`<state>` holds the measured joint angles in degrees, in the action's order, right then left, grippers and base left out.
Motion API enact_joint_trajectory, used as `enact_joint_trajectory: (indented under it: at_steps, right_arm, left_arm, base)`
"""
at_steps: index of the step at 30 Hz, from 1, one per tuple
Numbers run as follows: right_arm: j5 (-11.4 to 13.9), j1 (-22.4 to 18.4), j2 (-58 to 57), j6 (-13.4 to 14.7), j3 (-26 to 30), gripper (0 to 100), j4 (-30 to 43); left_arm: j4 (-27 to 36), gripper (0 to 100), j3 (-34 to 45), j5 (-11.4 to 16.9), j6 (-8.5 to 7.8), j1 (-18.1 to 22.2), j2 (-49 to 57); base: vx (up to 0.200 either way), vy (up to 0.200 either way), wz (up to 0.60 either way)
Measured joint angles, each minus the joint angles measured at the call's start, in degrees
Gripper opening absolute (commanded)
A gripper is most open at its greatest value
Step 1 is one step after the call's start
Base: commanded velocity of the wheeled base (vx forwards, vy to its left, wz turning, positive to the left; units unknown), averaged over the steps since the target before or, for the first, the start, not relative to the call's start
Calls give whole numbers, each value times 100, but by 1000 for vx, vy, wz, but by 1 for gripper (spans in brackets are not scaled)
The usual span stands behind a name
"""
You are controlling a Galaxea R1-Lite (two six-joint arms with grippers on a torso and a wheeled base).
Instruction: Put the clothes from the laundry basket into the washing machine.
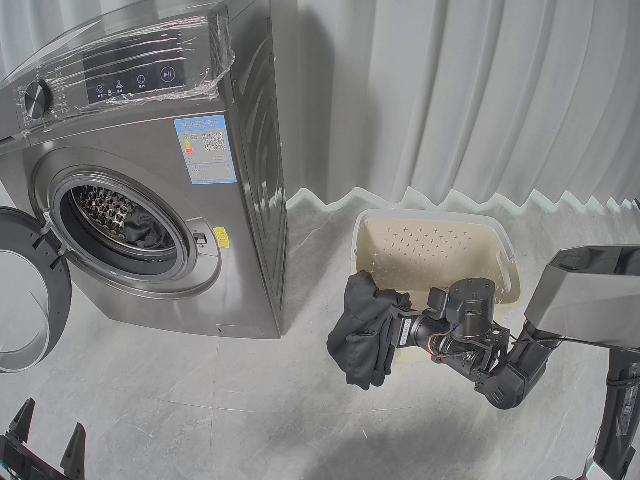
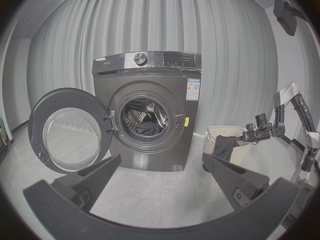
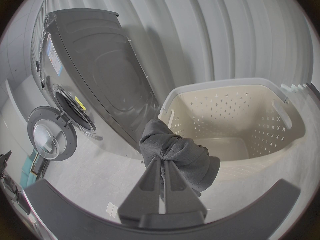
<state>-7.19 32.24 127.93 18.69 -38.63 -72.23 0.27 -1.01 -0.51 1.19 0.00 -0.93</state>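
Curtains [image 1: 467, 81] behind; garment [image 1: 363, 338] gripped (dark).

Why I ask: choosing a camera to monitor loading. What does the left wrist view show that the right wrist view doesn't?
Left wrist alone: a dark garment inside the shiny metal drum. Right wrist alone: the bare floor of the cream perforated plastic laundry basket. Shared: the grey front-loading washing machine, round door open, that basket, and the right gripper shut on a dark grey garment.
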Motion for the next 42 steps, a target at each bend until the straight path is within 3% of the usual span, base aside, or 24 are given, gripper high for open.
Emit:
enact_joint_trajectory:
  at_steps: [2,3,12,17,22,32,38,39,42]
  right_arm:
    - [2,-20,88,-5,-17,0,0]
    - [6,-30,134,-5,-37,100,-2]
    - [0,-57,475,-22,-183,100,107]
    - [0,-113,739,-229,-296,100,123]
    - [0,-240,1050,-356,-638,100,154]
    - [-17,-265,1369,-345,-1217,100,471]
    - [-257,-262,1460,-317,-1291,100,444]
    - [-266,-256,1465,-312,-1293,0,430]
    - [-277,-247,1477,-310,-1293,0,413]
  left_arm:
    - [0,100,0,2,0,0,0]
    - [0,100,0,0,0,0,0]
    - [0,100,0,0,0,0,0]
    - [0,100,0,0,2,0,0]
    - [0,100,0,0,2,0,0]
    - [0,100,0,2,4,0,0]
    - [0,100,0,0,9,0,0]
    - [0,100,0,-2,11,0,0]
    - [2,100,0,-6,15,0,0]
  base:
    - [0,0,0]
    - [0,0,0]
    - [0,0,0]
    - [0,0,0]
    - [0,0,0]
    - [0,0,0]
    - [0,0,0]
    - [0,0,0]
    - [0,0,0]
